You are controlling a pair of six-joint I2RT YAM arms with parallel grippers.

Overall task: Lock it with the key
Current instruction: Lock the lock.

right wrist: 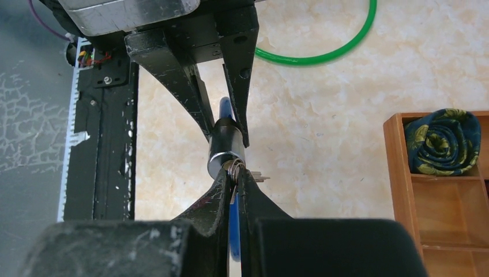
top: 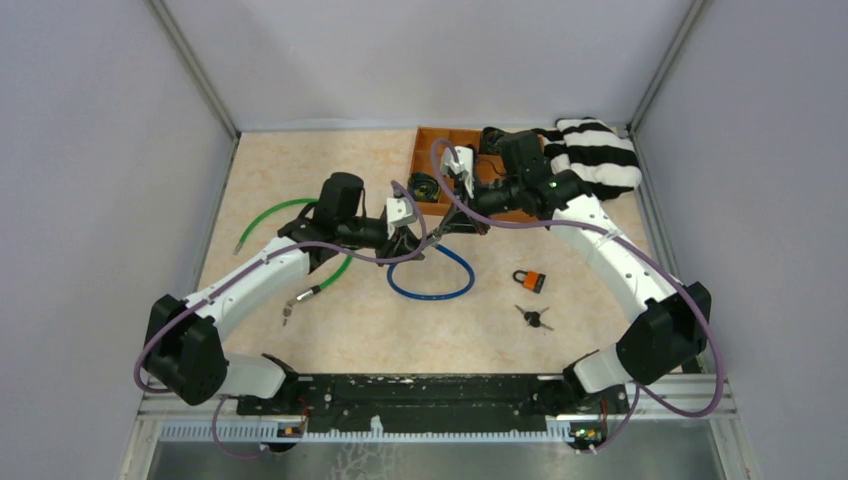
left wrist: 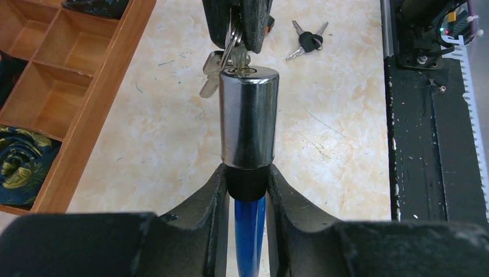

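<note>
A blue cable lock [top: 432,292] loops on the table, and its chrome cylinder [left wrist: 248,115] is lifted off the surface. My left gripper [left wrist: 247,176] is shut on the black collar at the cylinder's base, where the blue cable comes out. A key [left wrist: 237,56] on a ring sits in the cylinder's end face, with a spare key hanging beside it. My right gripper [right wrist: 235,173] is shut on that key's head, facing the left gripper [right wrist: 228,124] end to end. In the top view both grippers meet at mid-table [top: 425,235].
An orange padlock [top: 530,280] and a pair of black-headed keys [top: 535,318] lie right of the blue loop. A green cable lock [top: 290,215] lies to the left. A wooden divided tray [top: 430,150] and a striped cloth [top: 600,155] are at the back.
</note>
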